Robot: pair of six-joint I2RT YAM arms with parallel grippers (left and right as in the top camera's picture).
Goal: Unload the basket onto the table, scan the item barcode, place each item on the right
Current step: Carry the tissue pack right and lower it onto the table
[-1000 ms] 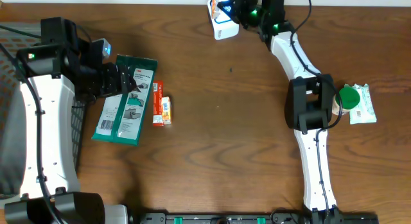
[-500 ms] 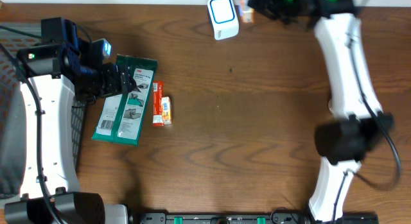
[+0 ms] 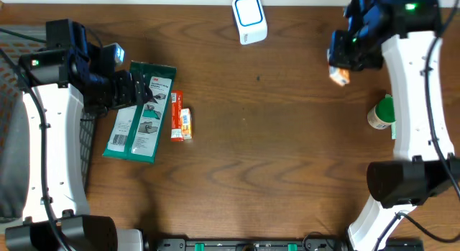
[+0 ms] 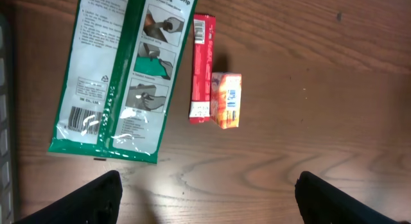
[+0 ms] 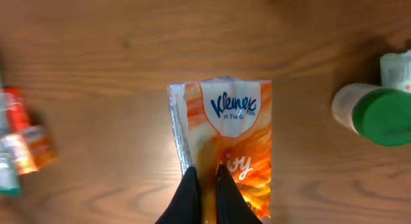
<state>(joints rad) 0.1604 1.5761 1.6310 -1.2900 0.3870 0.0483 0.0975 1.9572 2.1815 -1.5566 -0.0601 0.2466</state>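
Orange Kleenex pack [image 5: 231, 140], pinched in right gripper [image 5: 205, 178], logo showing

Kleenex pack [image 5: 234, 131], lower end beyond the frame edge (small boxes [image 5: 29, 144] at left blurry)

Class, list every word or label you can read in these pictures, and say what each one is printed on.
"Kleenex": on the orange tissue pack in the right gripper.
"Grip", cut off at the edge: on the green glove pack.
On the red box and small orange box: print too small to read.
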